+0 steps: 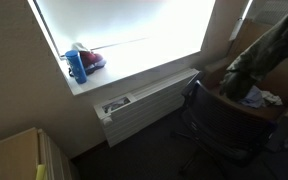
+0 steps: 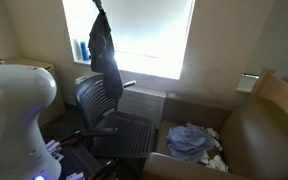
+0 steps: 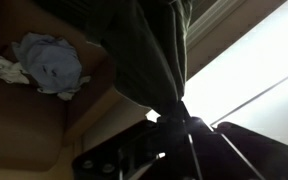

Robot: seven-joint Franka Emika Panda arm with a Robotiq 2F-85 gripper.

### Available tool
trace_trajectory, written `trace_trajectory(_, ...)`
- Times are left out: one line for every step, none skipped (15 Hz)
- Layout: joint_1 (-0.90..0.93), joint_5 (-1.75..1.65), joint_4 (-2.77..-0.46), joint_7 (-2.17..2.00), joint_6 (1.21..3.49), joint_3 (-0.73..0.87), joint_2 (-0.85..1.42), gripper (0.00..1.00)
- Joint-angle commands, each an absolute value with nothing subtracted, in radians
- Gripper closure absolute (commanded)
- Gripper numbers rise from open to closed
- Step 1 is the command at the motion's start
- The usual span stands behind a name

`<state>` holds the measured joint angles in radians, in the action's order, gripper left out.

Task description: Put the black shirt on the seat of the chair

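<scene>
Black shirt [image 2: 104, 50] limp, long, bunched at top, upper center; hung directly from gripper [image 3: 180, 116], pinched tight on fabric.

Blue bottle [image 1: 76, 66] on bright windowsill [image 1: 156, 68]

The black shirt [image 2: 103, 52] hangs limp and bunched above the chair [image 2: 110, 108]

A wide window [image 2: 134, 35] glares white just behind my hand [image 3: 181, 118], washing out its pale sill [image 1: 134, 72]. Below my hand, under that sill, a white ribbed radiator [image 1: 149, 103] lines the beige wall [image 1: 14, 80]. Lower still lies the dark floor [image 1: 144, 155], and off to one side sits a tan armchair [image 2: 269, 125].
</scene>
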<state>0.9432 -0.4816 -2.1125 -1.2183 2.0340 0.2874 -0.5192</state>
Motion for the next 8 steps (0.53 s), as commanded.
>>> trace_trajectory(0.675,-0.336,-2.195,-1.13,1.971,0.065,-0.607,1.0)
trace_trajectory(0.601,-0.334,-2.235,-1.122,2.009,0.01,-0.622,1.0)
trace_trajectory(0.534,-0.333,-2.287,-1.109,2.058,-0.039,-0.634,1.0)
trace_trajectory(0.469,-0.352,-2.344,-1.114,2.121,-0.088,-0.63,1.0)
trace_trajectory(0.414,-0.353,-2.39,-1.116,2.171,-0.132,-0.624,1.0)
trace_trajectory(0.363,-0.346,-2.444,-1.131,2.251,-0.168,-0.605,1.0)
trace_trajectory(0.319,-0.358,-2.492,-1.15,2.329,-0.202,-0.59,1.0)
trace_trajectory(0.278,-0.359,-2.541,-1.174,2.403,-0.235,-0.569,1.0)
